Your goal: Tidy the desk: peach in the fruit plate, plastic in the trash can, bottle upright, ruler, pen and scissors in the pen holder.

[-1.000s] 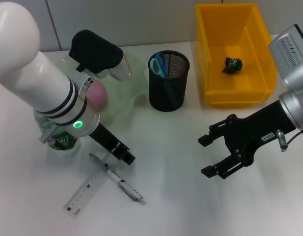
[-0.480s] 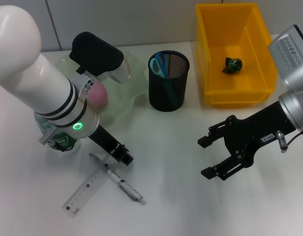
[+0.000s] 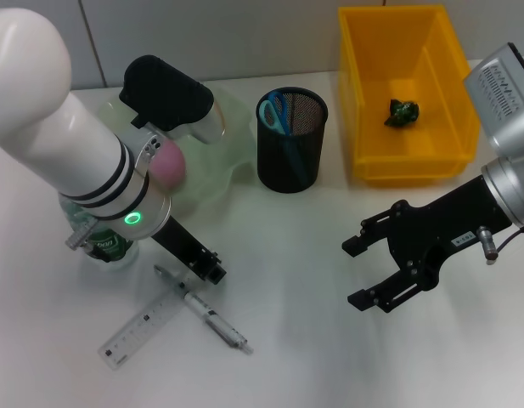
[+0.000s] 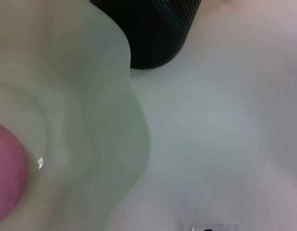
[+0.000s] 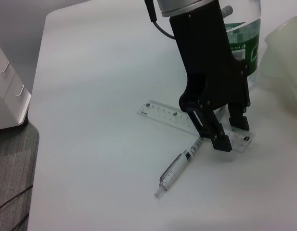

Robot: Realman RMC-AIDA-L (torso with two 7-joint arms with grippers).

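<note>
The left arm hides much of the fruit plate (image 3: 232, 136) and the upright bottle (image 3: 104, 242); only part of the peach (image 3: 170, 166) shows in the plate. The left claw (image 5: 224, 132) is down at the ruler (image 3: 143, 327) where the pen (image 3: 206, 314) crosses it, fingers slightly apart, straddling the ruler's end. The right claw (image 3: 357, 272) hovers spread wide over bare desk (image 3: 295, 340). Scissors (image 3: 274, 110) stand in the pen holder (image 3: 291, 140); crumpled plastic (image 3: 403, 111) lies in the trash can (image 3: 406, 89).

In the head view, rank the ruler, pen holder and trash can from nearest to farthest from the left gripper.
1. ruler, on the desk right at the left gripper.
2. pen holder, farther back toward the middle.
3. trash can, far back on the right side.
</note>
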